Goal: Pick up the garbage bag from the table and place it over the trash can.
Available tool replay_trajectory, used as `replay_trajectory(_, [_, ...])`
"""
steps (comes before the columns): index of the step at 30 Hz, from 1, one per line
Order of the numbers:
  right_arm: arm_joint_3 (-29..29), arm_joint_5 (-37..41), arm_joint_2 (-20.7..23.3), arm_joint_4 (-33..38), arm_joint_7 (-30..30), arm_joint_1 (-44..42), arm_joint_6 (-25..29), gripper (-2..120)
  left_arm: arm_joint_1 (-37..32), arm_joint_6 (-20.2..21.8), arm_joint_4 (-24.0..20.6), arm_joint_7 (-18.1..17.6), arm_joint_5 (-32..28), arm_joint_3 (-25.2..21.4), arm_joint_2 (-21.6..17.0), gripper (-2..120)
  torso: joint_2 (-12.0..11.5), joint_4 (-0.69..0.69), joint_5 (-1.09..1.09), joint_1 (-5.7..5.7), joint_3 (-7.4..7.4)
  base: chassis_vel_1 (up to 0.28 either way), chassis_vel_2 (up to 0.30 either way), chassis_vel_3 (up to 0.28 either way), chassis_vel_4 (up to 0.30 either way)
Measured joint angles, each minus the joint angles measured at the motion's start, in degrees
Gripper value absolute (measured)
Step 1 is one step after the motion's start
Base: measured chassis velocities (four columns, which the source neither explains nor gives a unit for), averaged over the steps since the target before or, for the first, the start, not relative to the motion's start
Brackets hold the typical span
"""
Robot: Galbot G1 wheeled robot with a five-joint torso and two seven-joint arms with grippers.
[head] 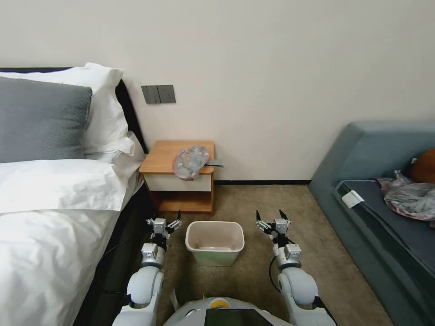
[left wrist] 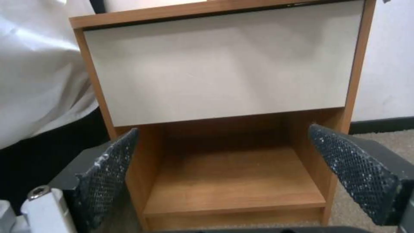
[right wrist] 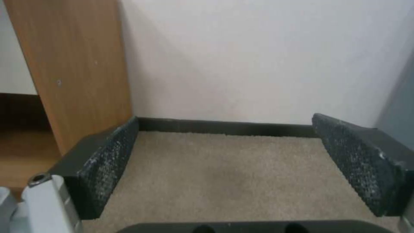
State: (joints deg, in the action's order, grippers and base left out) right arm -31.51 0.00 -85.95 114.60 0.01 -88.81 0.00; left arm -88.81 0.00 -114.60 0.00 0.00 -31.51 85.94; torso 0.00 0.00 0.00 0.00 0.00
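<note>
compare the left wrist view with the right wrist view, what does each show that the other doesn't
Left wrist view alone: white bedding, seen beyond the open left gripper. Right wrist view alone: blue-grey furniture, beyond the open right gripper. Both: the table's wooden side and beige carpet.

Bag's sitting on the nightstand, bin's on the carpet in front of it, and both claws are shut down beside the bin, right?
Not quite: both claws are open. The wrist views show the left claw and right claw with fingers spread wide. The rest holds: garbage bag on the table, trash can in front.
</note>
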Motion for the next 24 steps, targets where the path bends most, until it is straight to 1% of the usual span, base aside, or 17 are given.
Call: replay_trajectory(24, [0.0,0.0,0.0,0.0,0.0,0.0,0.0,100,0.0,0.0,0.0,0.0,0.0,0.0,0.0,100,0.0,0.0,0.0,0.0,0.0,0.0,0.0,0.0,0.0])
